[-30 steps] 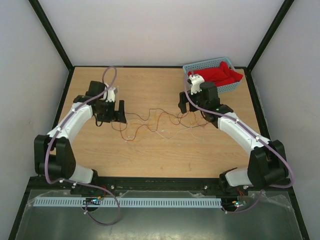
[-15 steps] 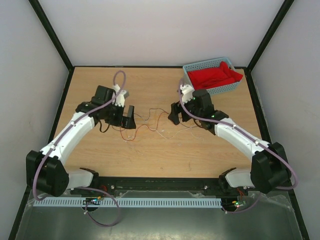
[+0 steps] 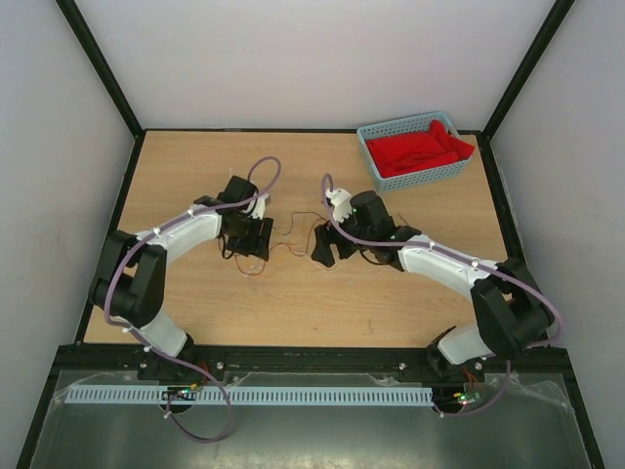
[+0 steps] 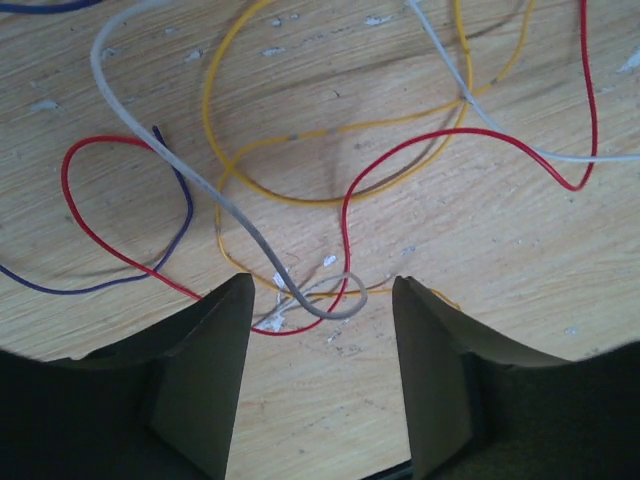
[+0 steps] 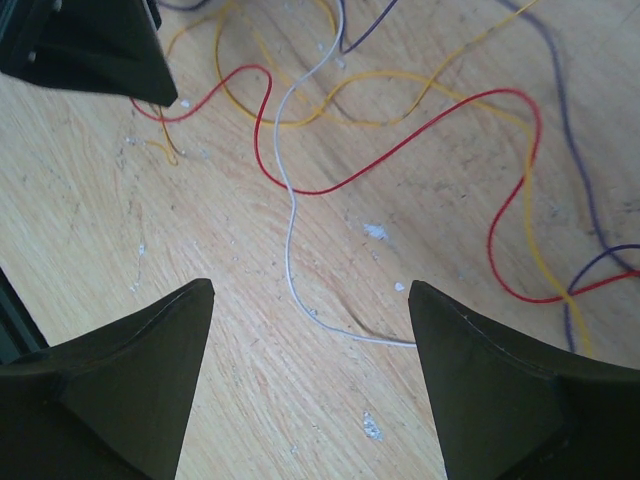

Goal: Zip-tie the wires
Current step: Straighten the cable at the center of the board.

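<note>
The wires (image 3: 293, 233) are thin red, yellow, purple and whitish strands, loosely tangled on the wooden table under my two grippers. My left gripper (image 3: 256, 239) is open and low over their left end. In the left wrist view (image 4: 322, 290) a grey wire (image 4: 200, 183) curls into a small loop between the fingertips, crossing a red wire (image 4: 450, 131). My right gripper (image 3: 322, 249) is open over their middle. In the right wrist view (image 5: 310, 295) a white wire (image 5: 289, 245) runs between the fingers (image 5: 130, 380). Neither gripper holds anything. No zip tie shows.
A blue basket (image 3: 420, 176) holding red cloth (image 3: 415, 149) stands at the table's back right corner. The left gripper's black finger (image 5: 90, 45) shows at the top left of the right wrist view, close to the right gripper.
Both arms have swung inward toward the table's middle. The grippers are now much closer together, each low over the wire tangle. The wires lie spread much as before.
</note>
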Controlling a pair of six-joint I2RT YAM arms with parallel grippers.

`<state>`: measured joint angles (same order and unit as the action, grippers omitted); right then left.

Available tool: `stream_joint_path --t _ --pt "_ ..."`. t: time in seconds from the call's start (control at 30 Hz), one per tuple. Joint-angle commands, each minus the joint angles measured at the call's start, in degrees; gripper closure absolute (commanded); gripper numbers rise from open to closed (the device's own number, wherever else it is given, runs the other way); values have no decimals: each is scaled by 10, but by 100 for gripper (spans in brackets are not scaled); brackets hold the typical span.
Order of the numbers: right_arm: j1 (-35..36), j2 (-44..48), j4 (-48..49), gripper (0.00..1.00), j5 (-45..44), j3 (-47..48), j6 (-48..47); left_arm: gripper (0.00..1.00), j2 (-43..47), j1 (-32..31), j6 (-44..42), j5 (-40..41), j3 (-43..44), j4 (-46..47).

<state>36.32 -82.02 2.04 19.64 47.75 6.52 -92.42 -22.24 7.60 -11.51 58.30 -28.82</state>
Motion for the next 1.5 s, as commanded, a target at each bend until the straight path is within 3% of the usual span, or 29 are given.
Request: stream_joint_path --t 0.0,0.3,0.37,0.47,0.53,0.6,0.73,0.83,1.13,1.27,1.47 --pt "17 -23 33 11 12 -21 9 46 -8 -3 7 22 20 32" --pt "34 -88 55 18 2 -11 4 94 -13 -3 4 -2 8 59" --pt "37 -99 58 19 -1 -9 0 100 -8 -3 4 -3 3 61" --pt "42 -113 56 20 0 -3 -7 100 11 -1 5 2 -9 61" --pt "44 -120 51 28 -1 -1 -12 100 27 3 4 3 -19 60" --pt "45 -125 37 39 -11 5 -20 100 47 12 7 0 -31 59" --pt "44 -108 -3 73 -60 15 -42 100 89 45 11 -17 -57 57" --pt "43 -79 -27 88 -106 24 -49 100 119 75 13 -36 -78 54" --pt "21 -6 -122 95 -209 105 -61 100 154 111 6 -29 -102 30" --pt "-27 7 -157 96 -256 142 -71 100 146 119 7 12 -101 16" --pt "-84 9 -184 98 -363 171 -107 100 133 120 -5 1 -87 9"
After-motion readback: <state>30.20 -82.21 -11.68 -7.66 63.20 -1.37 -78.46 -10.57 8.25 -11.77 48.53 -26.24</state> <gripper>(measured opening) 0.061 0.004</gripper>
